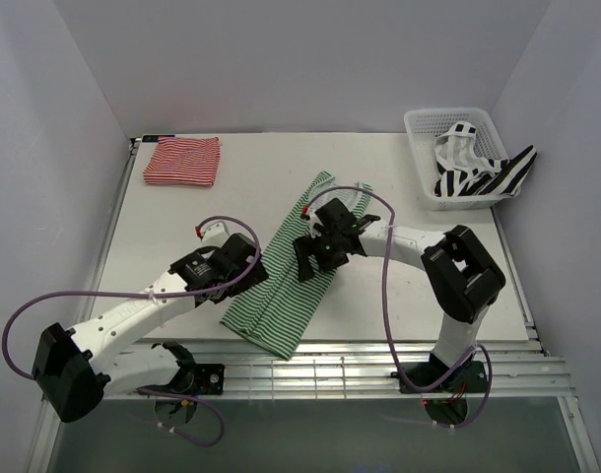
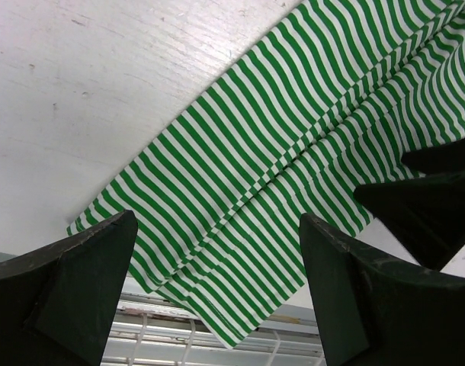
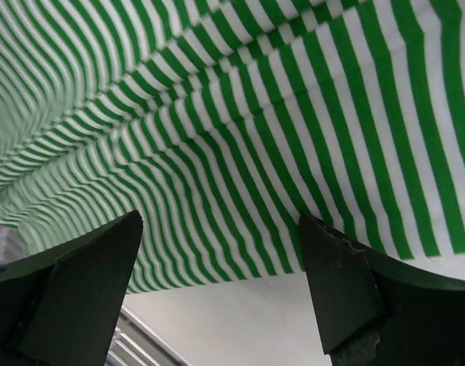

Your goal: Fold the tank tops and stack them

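A green-and-white tank top lies as a long narrow strip slanting across the middle of the table, its near end at the front edge. My left gripper hovers open over its left edge; the left wrist view has the striped cloth beneath the gripper. My right gripper stands open over the strip's right edge, with cloth and bare table between the jaws of the gripper. The red-and-white tank top lies folded at the back left. A black-and-white tank top hangs out of the basket.
The white lattice basket stands at the back right corner. A wire grid runs along the table's front edge, under the near end of the green top. White walls close in the table on three sides. The right gripper's dark fingers show in the left wrist view.
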Controlling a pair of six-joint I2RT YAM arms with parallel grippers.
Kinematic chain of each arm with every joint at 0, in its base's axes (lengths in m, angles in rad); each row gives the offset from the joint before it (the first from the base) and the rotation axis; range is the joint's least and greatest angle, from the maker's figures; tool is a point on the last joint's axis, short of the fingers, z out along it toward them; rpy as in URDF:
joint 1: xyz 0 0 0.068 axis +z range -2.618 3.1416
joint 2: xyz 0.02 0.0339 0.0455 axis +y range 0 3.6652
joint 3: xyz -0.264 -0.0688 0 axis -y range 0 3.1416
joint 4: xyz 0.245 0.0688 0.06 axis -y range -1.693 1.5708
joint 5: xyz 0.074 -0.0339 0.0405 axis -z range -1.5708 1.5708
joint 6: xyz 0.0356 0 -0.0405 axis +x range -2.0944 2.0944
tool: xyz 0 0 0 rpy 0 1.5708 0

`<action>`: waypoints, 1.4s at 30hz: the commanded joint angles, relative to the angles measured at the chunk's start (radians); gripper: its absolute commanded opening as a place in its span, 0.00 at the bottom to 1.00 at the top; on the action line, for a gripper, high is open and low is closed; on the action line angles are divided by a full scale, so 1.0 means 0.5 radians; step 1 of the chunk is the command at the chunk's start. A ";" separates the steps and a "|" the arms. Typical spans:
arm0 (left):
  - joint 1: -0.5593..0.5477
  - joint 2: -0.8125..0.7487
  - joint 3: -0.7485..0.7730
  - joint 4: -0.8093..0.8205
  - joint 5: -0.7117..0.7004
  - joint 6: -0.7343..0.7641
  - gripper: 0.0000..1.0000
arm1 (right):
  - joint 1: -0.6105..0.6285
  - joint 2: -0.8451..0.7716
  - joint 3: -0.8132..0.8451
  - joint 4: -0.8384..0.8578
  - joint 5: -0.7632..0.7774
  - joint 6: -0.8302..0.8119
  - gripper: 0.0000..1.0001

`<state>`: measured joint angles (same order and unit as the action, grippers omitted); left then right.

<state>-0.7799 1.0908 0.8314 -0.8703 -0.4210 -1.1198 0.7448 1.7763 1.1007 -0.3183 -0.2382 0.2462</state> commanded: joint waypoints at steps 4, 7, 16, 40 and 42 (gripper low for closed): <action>0.014 -0.009 -0.086 0.145 0.102 0.104 0.98 | -0.155 0.245 0.078 0.210 -0.057 -0.032 0.90; 0.023 -0.010 -0.110 0.142 0.103 0.138 0.98 | -0.274 0.319 0.099 0.198 -0.088 -0.087 0.90; 0.041 0.110 -0.123 0.252 0.289 0.211 0.98 | -0.707 0.562 0.737 -0.093 -0.450 -0.583 0.90; 0.299 0.518 -0.503 1.213 0.937 0.525 0.77 | -0.576 -1.037 -1.290 0.778 -0.582 0.584 0.90; 0.299 0.540 -0.521 1.256 0.989 0.522 0.66 | -0.557 -1.046 -1.348 0.796 -0.576 0.630 0.90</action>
<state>-0.6353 1.3437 0.6006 -0.2817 0.0158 -0.8780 0.4519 1.2690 0.4595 0.0059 -0.5304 0.4725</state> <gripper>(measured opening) 0.694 0.900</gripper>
